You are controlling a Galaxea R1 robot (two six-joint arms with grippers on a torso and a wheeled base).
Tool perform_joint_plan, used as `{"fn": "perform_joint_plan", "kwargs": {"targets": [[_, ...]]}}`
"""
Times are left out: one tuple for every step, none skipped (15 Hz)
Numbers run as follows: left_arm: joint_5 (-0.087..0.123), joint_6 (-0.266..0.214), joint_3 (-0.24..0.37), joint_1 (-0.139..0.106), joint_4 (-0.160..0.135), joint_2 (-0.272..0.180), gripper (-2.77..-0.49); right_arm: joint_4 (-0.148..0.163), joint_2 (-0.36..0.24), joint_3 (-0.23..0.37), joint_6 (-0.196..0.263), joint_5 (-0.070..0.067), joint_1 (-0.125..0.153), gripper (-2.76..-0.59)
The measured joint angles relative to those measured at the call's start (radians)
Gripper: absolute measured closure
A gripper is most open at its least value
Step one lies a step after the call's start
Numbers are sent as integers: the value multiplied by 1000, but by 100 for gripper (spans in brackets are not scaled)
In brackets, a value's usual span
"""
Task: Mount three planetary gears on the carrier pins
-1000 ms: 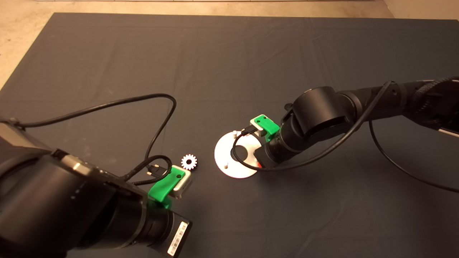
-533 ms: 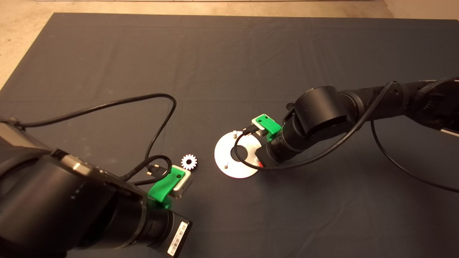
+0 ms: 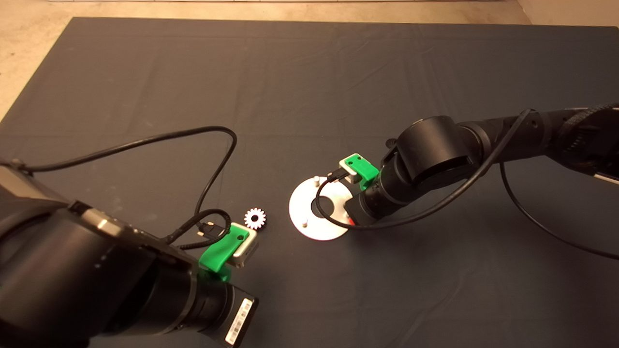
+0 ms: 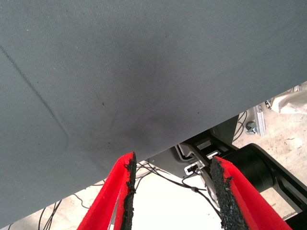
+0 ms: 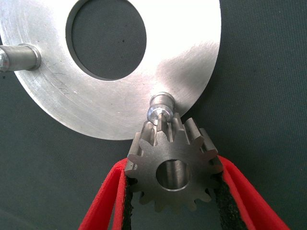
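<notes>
Steel, by its look: the gear (image 5: 173, 168) should be stiff, dense for its size and slick on its teeth, so the toothed flanks are the place to grip, bore left free. The right tool (image 5: 172, 191) pinches it exactly so, just short of a pin (image 5: 159, 104) at the plate's (image 3: 301, 205) right rim, bore not yet over it. A second gear (image 3: 255, 218) lies on the counter left of the plate. The left tool (image 4: 172, 191) hangs mostly shut and empty nearby.
</notes>
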Motion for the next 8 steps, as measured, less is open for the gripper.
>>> {"fn": "perform_joint_plan", "kwargs": {"targets": [[0, 0, 0, 0, 0, 0, -103, 0, 4, 0, 0, 0, 2, -97], [0, 0, 0, 0, 0, 0, -103, 0, 7, 0, 0, 0, 5, -97], [0, 0, 0, 0, 0, 0, -103, -1, 9, 0, 0, 1, 8, -97], [0, 0, 0, 0, 0, 0, -103, -1, 10, 0, 0, 1, 9, -97], [0, 0, 0, 0, 0, -2, -103, -1, 12, 0, 0, 0, 11, -97], [0, 0, 0, 0, 0, -2, -103, -1, 12, 0, 0, 1, 12, -97], [0, 0, 0, 0, 0, -2, -103, -1, 13, 0, 0, 1, 13, -97], [0, 0, 0, 0, 0, -2, -103, -3, 14, 0, 0, 0, 13, -97]]}}
